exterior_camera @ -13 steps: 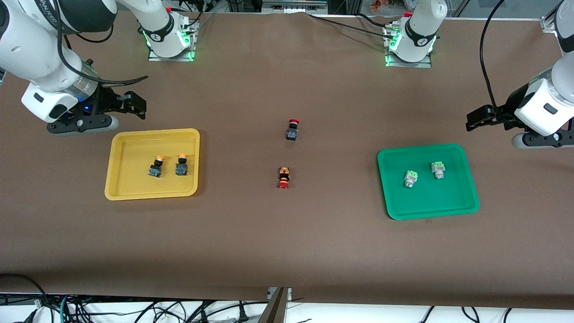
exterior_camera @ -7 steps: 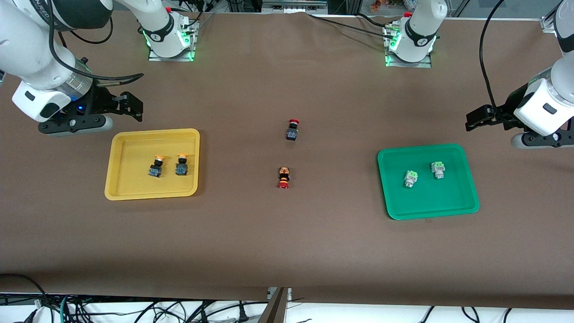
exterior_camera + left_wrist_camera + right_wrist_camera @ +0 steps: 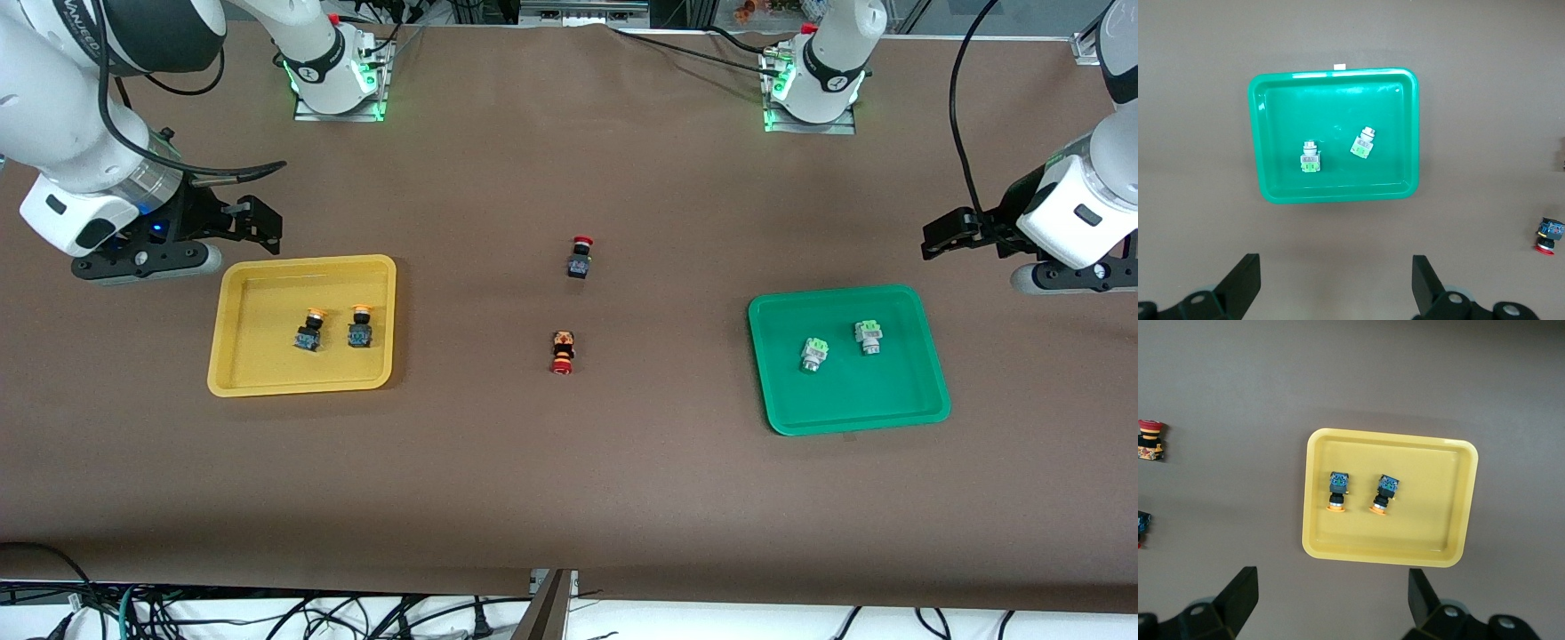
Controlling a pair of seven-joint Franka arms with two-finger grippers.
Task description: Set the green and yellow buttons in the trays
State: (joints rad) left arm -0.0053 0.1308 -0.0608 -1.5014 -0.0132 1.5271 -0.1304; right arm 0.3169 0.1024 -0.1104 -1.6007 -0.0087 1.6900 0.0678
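Two yellow buttons (image 3: 308,329) (image 3: 360,326) lie side by side in the yellow tray (image 3: 258,364). Two green buttons (image 3: 813,353) (image 3: 869,337) lie in the green tray (image 3: 853,396). My right gripper (image 3: 264,222) is open and empty, in the air over the bare table beside the yellow tray. My left gripper (image 3: 933,240) is open and empty, over the bare table beside the green tray. The left wrist view shows the green tray (image 3: 1338,100), both green buttons (image 3: 1311,158) (image 3: 1364,143) and the open left gripper (image 3: 1336,287). The right wrist view shows the yellow tray (image 3: 1431,513), both yellow buttons (image 3: 1337,491) (image 3: 1384,494) and the open right gripper (image 3: 1331,600).
Two red-capped black switches lie on the table between the trays: one (image 3: 581,257) farther from the front camera, one (image 3: 563,352) nearer. One shows in the left wrist view (image 3: 1549,236). The arm bases stand at the table's back edge.
My right arm has moved slightly toward the front camera. The left arm and all buttons have stayed put.
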